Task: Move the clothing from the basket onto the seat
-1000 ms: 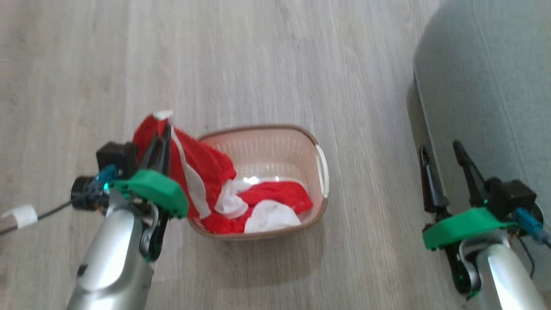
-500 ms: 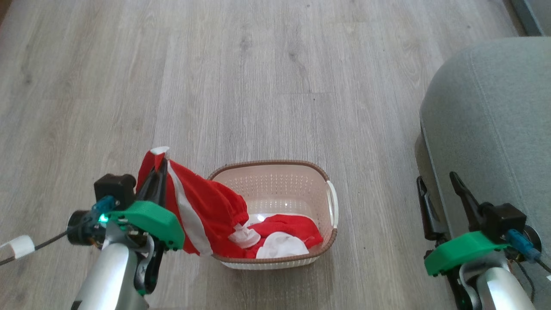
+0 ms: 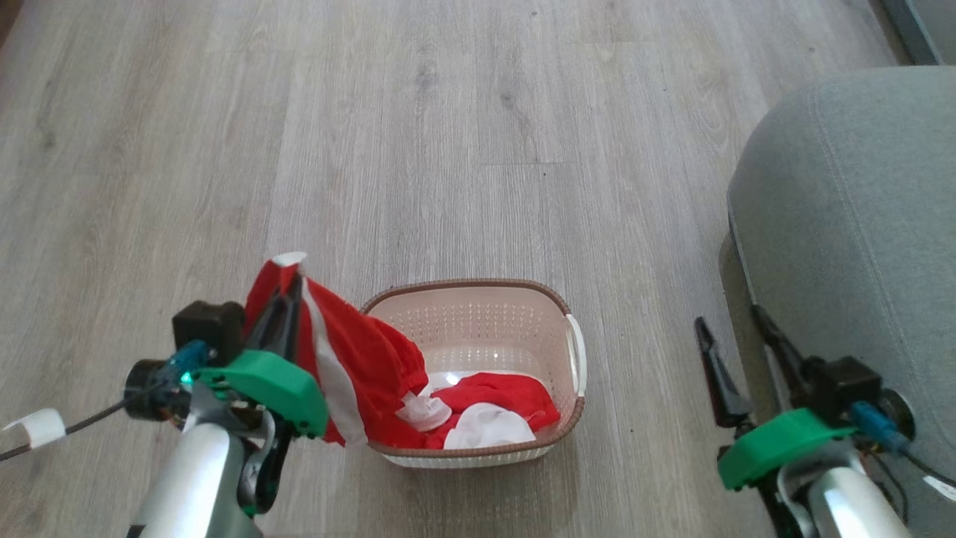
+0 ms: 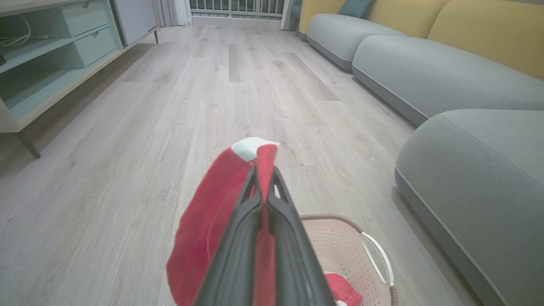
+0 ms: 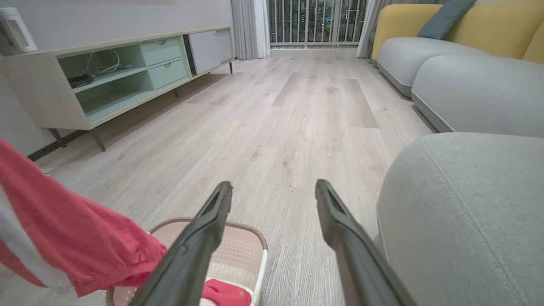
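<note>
My left gripper [image 3: 290, 293] [image 4: 264, 170] is shut on a fold of the red clothing [image 3: 351, 359] [image 4: 204, 229] with its white stripe, held up left of the basket [image 3: 556, 295], its lower end still trailing over the rim into it. More red and white clothing [image 3: 493, 407] lies inside the cream basket [image 4: 340, 246] [image 5: 242, 246] on the floor. My right gripper [image 3: 732, 325] [image 5: 274, 191] is open with nothing between its fingers, right of the basket, beside the grey seat [image 3: 859, 224] [image 5: 463, 204] [image 4: 476, 178].
Pale wood floor [image 3: 448, 149] stretches ahead. More grey sofa sections with yellow backs [image 4: 425, 72] line the right side. A low mint-green cabinet [image 5: 106, 80] stands along the left wall. A cable with a white tag [image 3: 37, 427] trails from my left wrist.
The head camera tilted up a second ago, shifting the whole picture. Since half a second ago my left gripper has risen slightly with the garment and my right gripper has moved left.
</note>
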Robot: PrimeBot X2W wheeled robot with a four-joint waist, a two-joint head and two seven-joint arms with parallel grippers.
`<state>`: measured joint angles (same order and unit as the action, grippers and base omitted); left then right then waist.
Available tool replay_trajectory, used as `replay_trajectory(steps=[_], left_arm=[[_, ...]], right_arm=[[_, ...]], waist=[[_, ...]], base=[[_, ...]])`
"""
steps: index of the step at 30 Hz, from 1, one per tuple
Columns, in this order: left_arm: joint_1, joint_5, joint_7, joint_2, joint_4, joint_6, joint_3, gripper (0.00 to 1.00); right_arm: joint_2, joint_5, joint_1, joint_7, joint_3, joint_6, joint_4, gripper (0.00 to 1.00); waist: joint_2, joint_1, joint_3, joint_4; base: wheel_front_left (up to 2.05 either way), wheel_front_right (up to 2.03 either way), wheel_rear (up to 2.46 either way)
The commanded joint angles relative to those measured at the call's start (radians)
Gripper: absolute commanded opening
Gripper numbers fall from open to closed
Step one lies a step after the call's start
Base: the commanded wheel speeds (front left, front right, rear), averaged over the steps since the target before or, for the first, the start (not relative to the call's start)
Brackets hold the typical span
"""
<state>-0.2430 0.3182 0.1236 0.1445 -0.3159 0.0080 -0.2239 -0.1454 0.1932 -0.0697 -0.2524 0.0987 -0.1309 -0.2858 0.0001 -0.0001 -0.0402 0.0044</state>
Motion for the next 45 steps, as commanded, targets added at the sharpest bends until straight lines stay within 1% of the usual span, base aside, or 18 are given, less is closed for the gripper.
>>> replay_trajectory(steps=[1,4,7,11,15,20,25,28,29,30,31,32,34,38,40,41,42,45], left_arm=[[-0.048,0.003,0.003,0.024,0.045,-0.006,0.028,0.00],[-0.064,0.000,-0.013,0.024,0.069,-0.033,-0.002,0.00],[-0.090,-0.007,-0.035,0.022,0.104,-0.056,-0.036,0.00],[-0.121,-0.009,-0.068,0.013,0.162,-0.090,-0.095,0.00],[-0.149,0.009,-0.104,0.003,0.215,-0.120,-0.178,0.00],[-0.184,0.044,-0.136,0.005,0.256,-0.135,-0.284,0.00],[-0.209,0.083,-0.145,0.007,0.290,-0.138,-0.381,0.00],[-0.224,0.122,-0.144,0.016,0.320,-0.138,-0.444,0.00],[-0.230,0.133,-0.142,0.022,0.328,-0.138,-0.462,0.00],[-0.234,0.145,-0.141,0.026,0.334,-0.138,-0.475,0.00],[-0.237,0.156,-0.139,0.031,0.339,-0.138,-0.485,0.00],[-0.240,0.164,-0.138,0.036,0.341,-0.138,-0.491,0.00],[-0.241,0.179,-0.134,0.043,0.343,-0.138,-0.494,0.00],[-0.237,0.186,-0.119,0.055,0.333,-0.131,-0.478,0.01],[-0.229,0.189,-0.105,0.061,0.322,-0.121,-0.464,0.48],[-0.226,0.185,-0.098,0.067,0.314,-0.115,-0.459,0.84],[-0.221,0.185,-0.090,0.071,0.305,-0.109,-0.452,1.00],[-0.203,0.188,-0.063,0.079,0.276,-0.099,-0.438,1.00]], right_arm=[[-0.021,-0.005,-0.032,-0.009,0.031,0.000,0.026,1.00],[-0.049,0.006,-0.068,-0.009,0.107,0.000,0.016,1.00],[-0.091,0.026,-0.120,-0.009,0.219,0.000,-0.001,1.00],[-0.138,0.081,-0.210,-0.009,0.391,0.000,-0.023,1.00],[-0.177,0.159,-0.313,-0.009,0.579,0.000,-0.049,1.00],[-0.210,0.268,-0.437,-0.009,0.772,0.000,-0.071,1.00],[-0.231,0.338,-0.529,-0.009,0.899,0.000,-0.105,1.00],[-0.238,0.409,-0.562,-0.009,0.994,0.000,-0.127,1.00],[-0.242,0.433,-0.574,-0.009,1.026,0.000,-0.132,0.85],[-0.244,0.459,-0.585,-0.009,1.049,0.000,-0.132,0.27],[-0.245,0.491,-0.593,-0.009,1.070,0.000,-0.128,0.00],[-0.249,0.520,-0.601,-0.009,1.091,0.000,-0.123,0.00],[-0.256,0.566,-0.614,-0.009,1.103,0.000,-0.107,0.00],[-0.268,0.591,-0.620,-0.009,1.092,0.000,-0.089,0.00],[-0.278,0.594,-0.617,-0.009,1.070,0.000,-0.080,0.00],[-0.283,0.593,-0.614,-0.009,1.055,0.000,-0.075,0.00],[-0.290,0.589,-0.612,-0.009,1.039,0.000,-0.071,0.00],[-0.308,0.575,-0.601,-0.009,0.989,0.000,-0.058,0.00]], waist=[[-0.0001,0.0001,0.000,-0.001],[-0.0001,0.0001,0.001,-0.001],[-0.0001,0.0001,0.005,0.003],[-0.0001,0.0001,0.012,0.011],[-0.0001,0.0001,0.017,0.026],[-0.0001,0.0001,0.021,0.047],[-0.0001,0.0001,0.028,0.065],[-0.0001,0.0001,0.033,0.073],[-0.0001,0.0001,0.034,0.076],[-0.0001,0.0001,0.035,0.078],[-0.0001,0.0001,0.036,0.080],[-0.0001,0.0001,0.037,0.081],[-0.0001,0.0001,0.037,0.081],[-0.0001,0.0001,0.034,0.075],[-0.0001,0.0001,0.029,0.067],[-0.0001,0.0001,0.026,0.062],[-0.0001,0.0001,0.022,0.055],[-0.0001,0.0001,0.013,0.028]], base=[[0.00,0.00,0.00],[0.00,0.00,0.00],[0.00,0.00,0.00],[0.00,0.00,0.00],[0.00,0.00,0.00],[0.00,0.00,0.00],[0.00,0.00,0.00],[0.00,0.00,0.00],[0.00,0.00,0.00],[0.00,0.00,0.00],[0.00,0.00,0.00],[0.00,0.00,0.00],[0.00,0.00,0.00],[0.00,0.00,0.00],[0.00,0.00,0.00],[0.00,0.00,0.00],[0.00,0.00,0.00],[0.00,0.00,0.00]])
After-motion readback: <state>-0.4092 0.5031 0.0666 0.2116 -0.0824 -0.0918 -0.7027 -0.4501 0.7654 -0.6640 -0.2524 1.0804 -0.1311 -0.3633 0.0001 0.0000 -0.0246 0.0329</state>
